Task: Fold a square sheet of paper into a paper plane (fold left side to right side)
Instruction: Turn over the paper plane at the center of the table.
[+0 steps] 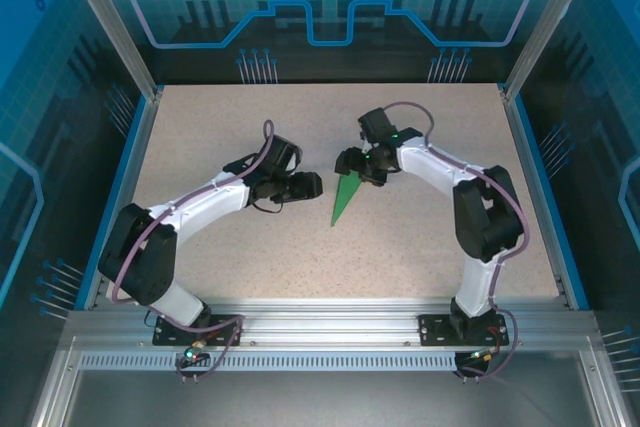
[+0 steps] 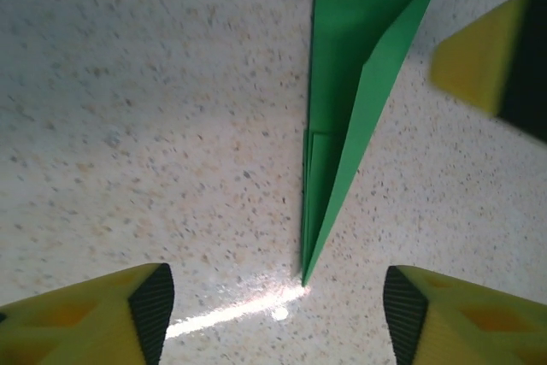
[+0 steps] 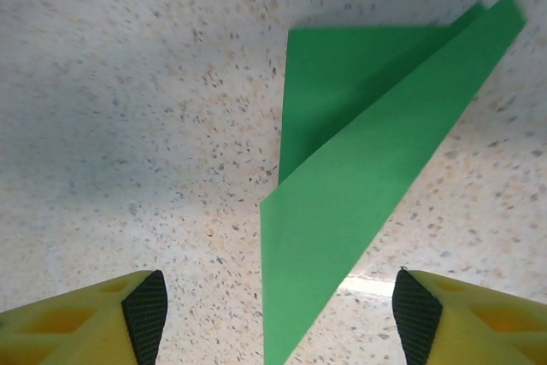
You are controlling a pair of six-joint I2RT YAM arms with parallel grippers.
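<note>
The paper plane (image 1: 345,199) is a slim bright green dart lying on the speckled table, its point toward the near edge. In the left wrist view the paper plane (image 2: 340,117) lies ahead, one wing lifted, its tip just short of my open left gripper (image 2: 278,318). My left gripper (image 1: 314,186) sits just left of the dart. My right gripper (image 1: 352,163) hovers at its wide far end. In the right wrist view the paper plane (image 3: 359,185) has a raised flap reaching down between the spread fingers of my right gripper (image 3: 280,322), which touch nothing.
The speckled tabletop (image 1: 240,247) is bordered by blue rails and transparent walls. A yellow finger of the right gripper (image 2: 479,53) shows at the upper right of the left wrist view, close to the dart's wide end.
</note>
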